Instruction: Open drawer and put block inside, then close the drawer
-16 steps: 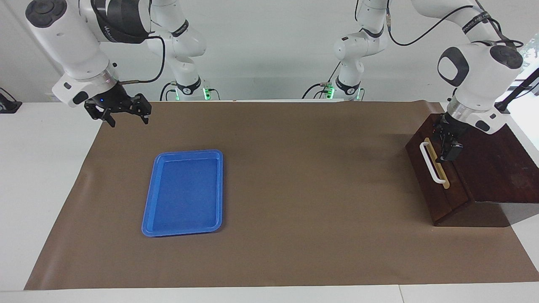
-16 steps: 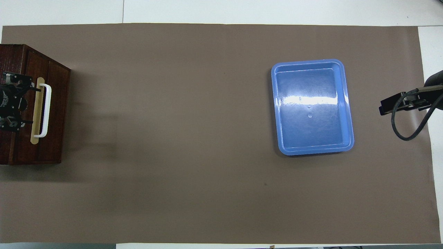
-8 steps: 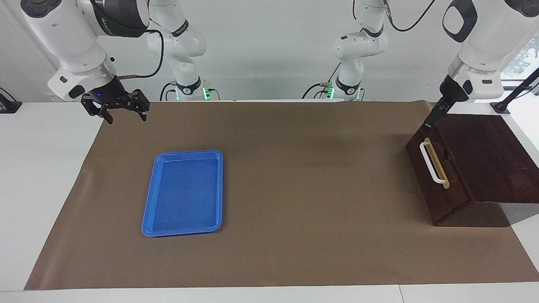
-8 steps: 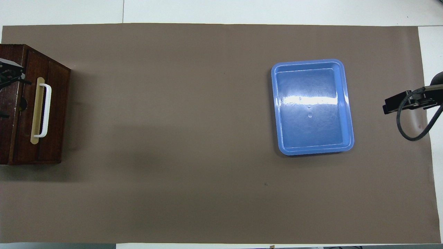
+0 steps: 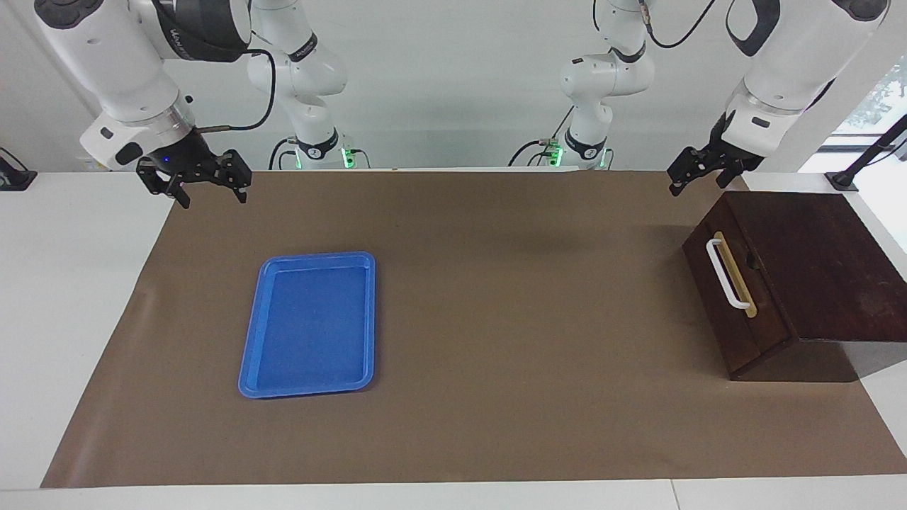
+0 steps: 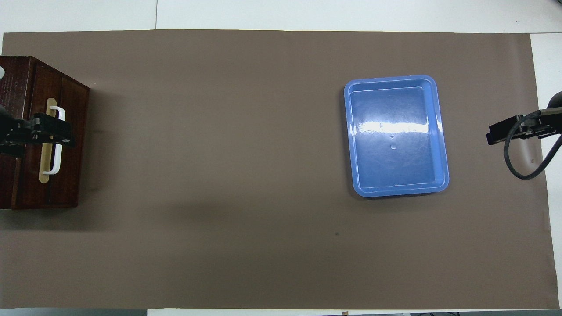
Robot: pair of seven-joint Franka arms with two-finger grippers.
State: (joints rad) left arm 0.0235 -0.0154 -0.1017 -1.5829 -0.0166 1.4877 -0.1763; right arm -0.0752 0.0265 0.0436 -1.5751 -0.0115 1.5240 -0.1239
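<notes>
The dark wooden box (image 5: 815, 262) stands at the left arm's end of the table. Its drawer (image 5: 740, 312) is pushed in flush, with the white bar handle (image 5: 726, 273) on its tan strip. In the overhead view the drawer front (image 6: 70, 175) and handle (image 6: 55, 164) show too. My left gripper (image 5: 698, 180) hangs open and empty in the air beside the box's robot-side corner; from overhead the left gripper (image 6: 50, 131) covers part of the handle. My right gripper (image 5: 211, 193) is open and empty, raised over the mat's corner at the right arm's end. The yellow block is not in view.
An empty blue tray (image 5: 308, 322) lies on the brown mat (image 5: 524, 354) toward the right arm's end; it also shows in the overhead view (image 6: 395, 136). White table surface (image 5: 64, 319) borders the mat.
My left gripper has lifted off the drawer by the handle and swung up and toward the robots. The drawer stays shut. The right gripper has barely moved.
</notes>
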